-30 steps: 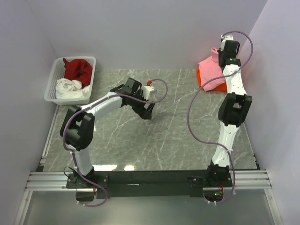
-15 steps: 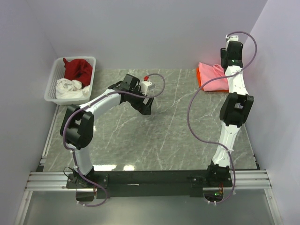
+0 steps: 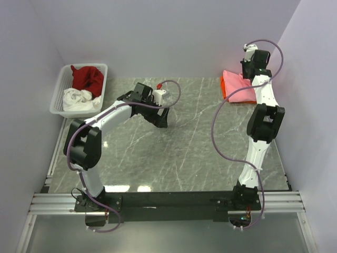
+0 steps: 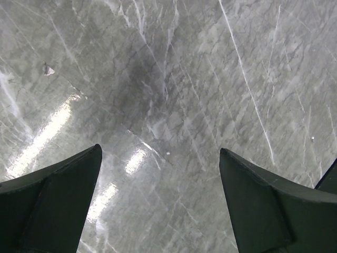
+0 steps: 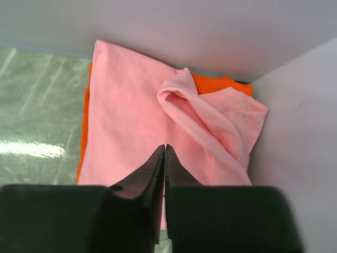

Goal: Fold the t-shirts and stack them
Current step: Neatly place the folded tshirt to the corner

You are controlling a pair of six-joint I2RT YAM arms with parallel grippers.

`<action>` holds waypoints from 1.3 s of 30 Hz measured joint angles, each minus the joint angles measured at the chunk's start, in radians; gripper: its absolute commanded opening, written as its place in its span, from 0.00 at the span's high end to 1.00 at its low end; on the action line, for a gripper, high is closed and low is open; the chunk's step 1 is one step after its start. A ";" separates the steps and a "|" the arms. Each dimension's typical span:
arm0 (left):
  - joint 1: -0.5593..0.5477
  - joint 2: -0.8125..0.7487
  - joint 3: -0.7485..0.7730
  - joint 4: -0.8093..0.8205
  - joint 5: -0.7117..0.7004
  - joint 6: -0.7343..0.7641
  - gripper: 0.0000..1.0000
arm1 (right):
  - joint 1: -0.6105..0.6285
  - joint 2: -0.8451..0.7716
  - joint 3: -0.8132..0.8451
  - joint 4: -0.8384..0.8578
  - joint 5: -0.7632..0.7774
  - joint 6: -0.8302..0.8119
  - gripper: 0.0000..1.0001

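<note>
Stack: light pink cloth t-shirt (image 3: 238, 87) on bright orange cloth t-shirt (image 3: 223, 87), overhead view's upper right, 1 flap rumpled.
Right gripper (image 5: 165, 150): pressed together, apparently empty.
Left gripper (image 4: 159, 153): spread above grey marble table (image 3: 184, 153).
Advice: smooth flap before stacking more.

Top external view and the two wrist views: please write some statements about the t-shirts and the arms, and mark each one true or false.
1. The pink t-shirt lies on top of the orange t-shirt. True.
2. The right arm holds a corner of the pink t-shirt in its jaws. False: the jaws are shut on nothing, above the cloth.
3. The left arm has its jaws open over the bare table. True.
4. The basket holds only a white t-shirt. False: a dark red t-shirt is in it too.
5. The pink and orange pair lies at the near left corner. False: it lies at the far right corner.
</note>
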 measured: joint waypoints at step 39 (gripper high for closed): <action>0.051 -0.007 -0.014 -0.041 0.020 -0.006 0.01 | -0.019 0.373 0.117 0.344 0.262 -0.353 0.80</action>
